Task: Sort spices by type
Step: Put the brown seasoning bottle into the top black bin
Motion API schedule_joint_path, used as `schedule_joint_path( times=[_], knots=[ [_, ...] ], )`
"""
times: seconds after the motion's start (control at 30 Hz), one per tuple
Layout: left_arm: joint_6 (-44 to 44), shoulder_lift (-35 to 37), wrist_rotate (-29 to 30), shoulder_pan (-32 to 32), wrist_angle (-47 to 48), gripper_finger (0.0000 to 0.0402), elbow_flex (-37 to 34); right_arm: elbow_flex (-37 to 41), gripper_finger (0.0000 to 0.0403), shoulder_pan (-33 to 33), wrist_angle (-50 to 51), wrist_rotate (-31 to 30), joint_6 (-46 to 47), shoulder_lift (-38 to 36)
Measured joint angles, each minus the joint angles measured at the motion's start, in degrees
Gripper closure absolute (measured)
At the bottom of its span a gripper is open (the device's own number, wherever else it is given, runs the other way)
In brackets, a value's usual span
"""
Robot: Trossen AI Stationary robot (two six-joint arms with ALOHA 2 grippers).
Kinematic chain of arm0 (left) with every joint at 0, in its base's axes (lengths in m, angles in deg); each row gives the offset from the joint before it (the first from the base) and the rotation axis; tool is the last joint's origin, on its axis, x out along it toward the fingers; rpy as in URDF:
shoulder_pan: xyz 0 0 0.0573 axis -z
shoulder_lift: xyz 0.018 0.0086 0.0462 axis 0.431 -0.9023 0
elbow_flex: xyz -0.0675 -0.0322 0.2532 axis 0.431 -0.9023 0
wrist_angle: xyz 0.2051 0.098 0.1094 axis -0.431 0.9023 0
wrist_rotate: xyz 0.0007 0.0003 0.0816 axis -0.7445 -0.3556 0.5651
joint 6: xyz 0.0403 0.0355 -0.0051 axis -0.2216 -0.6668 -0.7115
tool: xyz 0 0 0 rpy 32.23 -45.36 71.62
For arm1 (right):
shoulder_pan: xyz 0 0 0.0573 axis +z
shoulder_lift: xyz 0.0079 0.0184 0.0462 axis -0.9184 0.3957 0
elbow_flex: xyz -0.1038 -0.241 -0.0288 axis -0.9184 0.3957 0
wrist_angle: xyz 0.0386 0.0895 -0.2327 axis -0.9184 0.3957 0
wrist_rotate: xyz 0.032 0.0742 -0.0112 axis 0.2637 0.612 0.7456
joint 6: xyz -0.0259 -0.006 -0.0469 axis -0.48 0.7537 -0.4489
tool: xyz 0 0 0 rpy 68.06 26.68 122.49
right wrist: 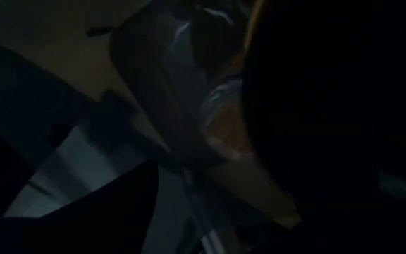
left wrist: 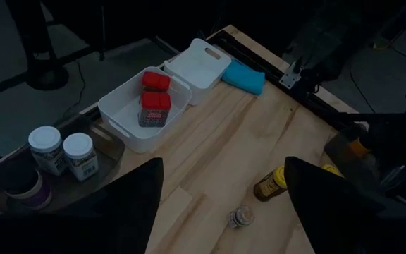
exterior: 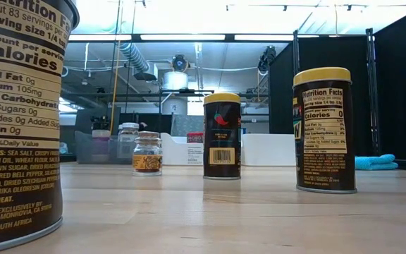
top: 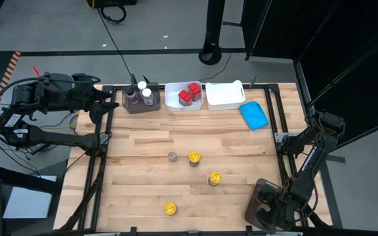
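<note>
A light wooden counter with a black metal frame carries a row of containers along its far edge. A grey translucent bin stands at the left end of the row. Just beside it sits a white tub, and next to that a second white tub, standing upright. A folded blue cloth lies near this tub, toward the counter's right rail. Another grey translucent bin sits at the near right corner. Beyond the counter, black cables trail across the grey floor.
</note>
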Motion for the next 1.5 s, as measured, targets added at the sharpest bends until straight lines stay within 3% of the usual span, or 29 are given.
schedule_joint_path(
  times=[0.3, 0.53, 0.77, 0.87, 1.17, 1.5],
  knots=[
    [0.13, 0.00, -0.02, 0.00, 0.00, 0.0100, 0.00, 0.00, 0.0088, -3.16, -2.87, -0.12, -0.03, -7.45],
    [0.06, 0.00, 0.00, -0.02, 0.03, 0.0100, 0.00, 0.00, 0.0090, -5.54, -15.47, -0.23, -0.20, -14.26],
    [-0.09, 0.00, 0.00, -0.02, 0.05, 0.0100, 0.00, -0.02, 0.0090, -10.53, -23.86, -5.67, -3.31, -16.79],
    [-0.09, 0.00, -0.01, -0.02, 0.04, 0.0100, 0.00, -0.02, 0.0090, -14.08, -28.79, -8.80, -7.78, -16.41],
    [0.14, -0.01, 0.00, 0.00, -0.02, 0.0100, 0.00, -0.02, 0.0089, -26.74, -48.77, -8.81, -26.60, -12.87],
    [1.33, -0.02, -0.02, -0.02, 0.00, 0.0100, 0.00, -0.09, 0.0089, -39.29, -74.38, -8.53, -54.01, -5.93]
  ],
)
